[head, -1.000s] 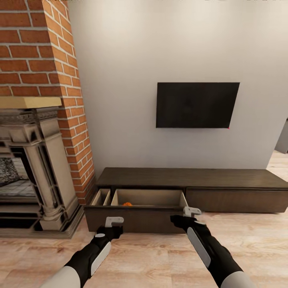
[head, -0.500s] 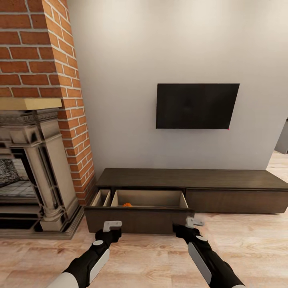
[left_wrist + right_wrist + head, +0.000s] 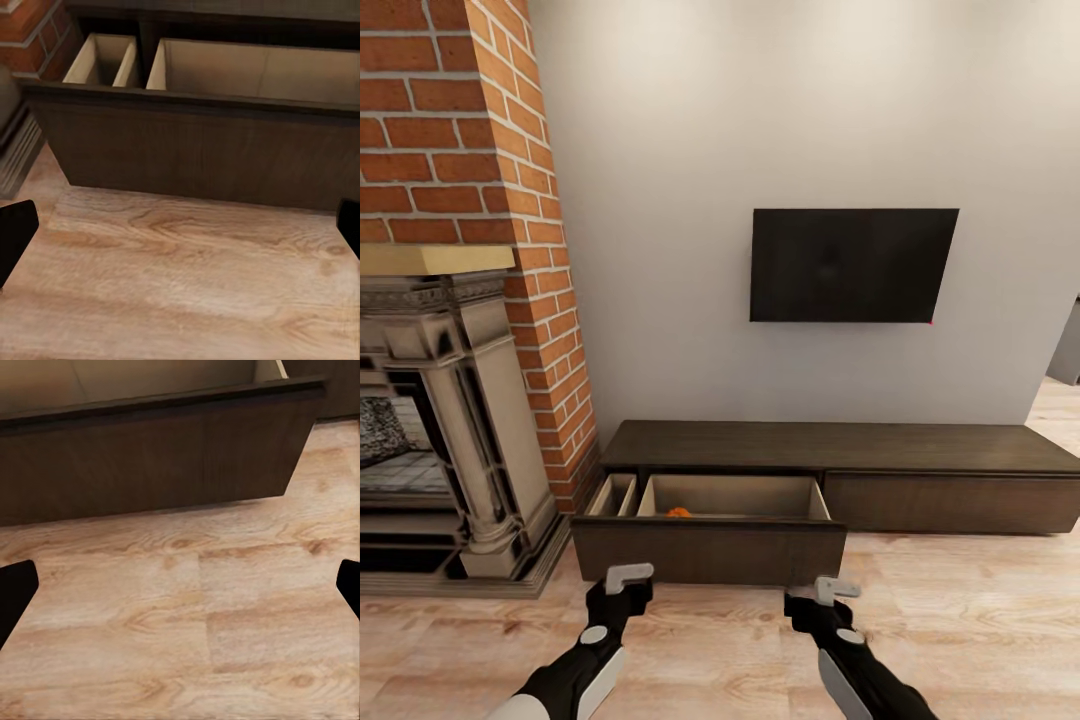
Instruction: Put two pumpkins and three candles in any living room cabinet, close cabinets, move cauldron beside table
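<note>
Head view: long low dark-wood cabinet (image 3: 840, 446) runs along a pale grey wall, black TV (image 3: 852, 264) mounted above it. Left drawer (image 3: 708, 551) is pulled out over the light wood-plank floor (image 3: 980, 620); beige interior, narrow side compartment on the left, wide one on the right. One pumpkin (image 3: 678, 512) sits in the wide compartment, only its orange top showing above the drawer front. Right drawer front is flush. Red brick chimney (image 3: 450, 130) and beige stone fireplace (image 3: 445, 420) stand just beside the cabinet's left end. Left pincer (image 3: 622, 577) and right pincer (image 3: 830, 590) both hang low in front of the drawer front, apart from it, over bare floor. Spread can't be judged from this angle.

Left wrist view: looks at the drawer front and down into both beige compartments; brick corner at one edge. Wood floor fills the near part. Left pincer fingers (image 3: 13, 232) sit at opposite frame edges, spread wide, nothing between them.

Right wrist view: drawer front's right end and its corner, a strip of beige interior above it, floor planks below. Right pincer fingers (image 3: 15, 589) also at opposite edges, spread wide, empty.
</note>
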